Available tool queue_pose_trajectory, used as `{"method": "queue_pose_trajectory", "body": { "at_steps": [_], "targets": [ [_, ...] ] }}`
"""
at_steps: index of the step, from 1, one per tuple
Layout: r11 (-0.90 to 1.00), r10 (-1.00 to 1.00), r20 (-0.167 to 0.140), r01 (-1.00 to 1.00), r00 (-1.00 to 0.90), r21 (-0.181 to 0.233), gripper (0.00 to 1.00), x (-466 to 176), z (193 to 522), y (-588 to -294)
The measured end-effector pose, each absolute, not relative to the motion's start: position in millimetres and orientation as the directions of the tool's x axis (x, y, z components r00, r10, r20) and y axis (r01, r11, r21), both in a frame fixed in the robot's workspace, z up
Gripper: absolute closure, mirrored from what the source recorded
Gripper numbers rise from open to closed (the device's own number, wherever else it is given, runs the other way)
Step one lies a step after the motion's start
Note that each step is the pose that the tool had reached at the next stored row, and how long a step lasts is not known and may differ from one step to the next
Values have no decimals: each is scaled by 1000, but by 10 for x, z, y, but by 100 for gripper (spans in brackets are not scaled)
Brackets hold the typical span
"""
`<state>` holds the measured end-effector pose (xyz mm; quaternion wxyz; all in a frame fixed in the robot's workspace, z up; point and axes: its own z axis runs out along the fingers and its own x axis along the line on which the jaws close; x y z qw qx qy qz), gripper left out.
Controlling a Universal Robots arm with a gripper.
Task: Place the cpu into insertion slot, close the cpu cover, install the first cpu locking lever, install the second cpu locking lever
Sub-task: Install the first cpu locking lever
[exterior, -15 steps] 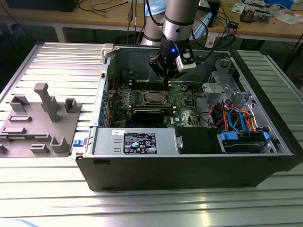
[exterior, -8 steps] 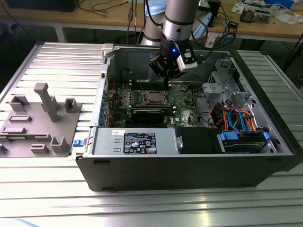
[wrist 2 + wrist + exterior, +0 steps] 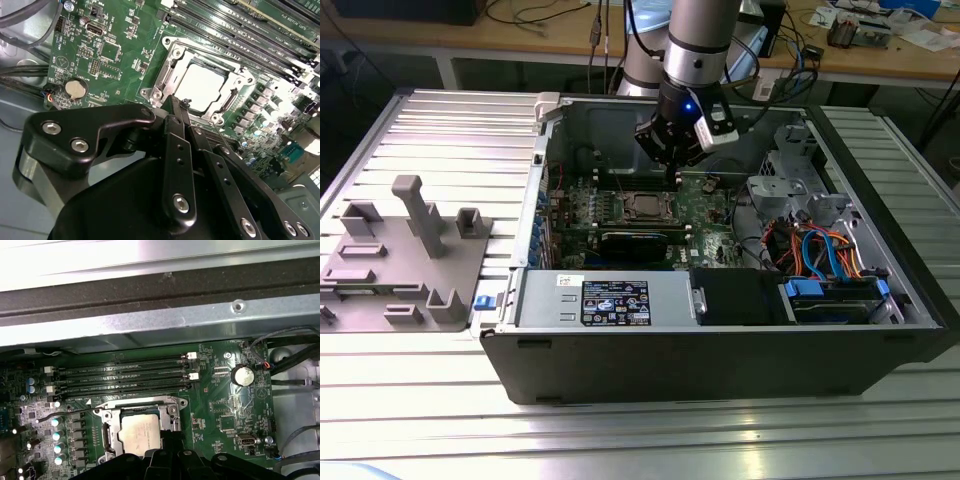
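Silver cpu [image 3: 205,87] sits under the cpu cover [image 3: 172,64]; the clenched gripper [image 3: 182,112] should push the lever gently.

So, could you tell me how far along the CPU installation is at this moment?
Done: the silver square cpu sits in the motherboard's insertion slot, and the thin silver cpu cover frames it. In hand: the black gripper is at the socket's edge. I cannot tell whether the locking levers are latched.
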<state>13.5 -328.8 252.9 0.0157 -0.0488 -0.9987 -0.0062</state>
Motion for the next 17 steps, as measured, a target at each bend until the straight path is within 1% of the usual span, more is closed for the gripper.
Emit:
{"method": "queue_pose_trajectory", "body": {
  "at_steps": [14, 16, 17],
  "targets": [
    [998, 54, 32, 54, -998, 10, 89, 135, 2529, -3288],
    [999, -34, 32, -33, -999, 10, 89, 135, 2529, -3288],
    [998, -56, 32, -56, -998, 3, 89, 135, 2529, -3288]
  ]
}}
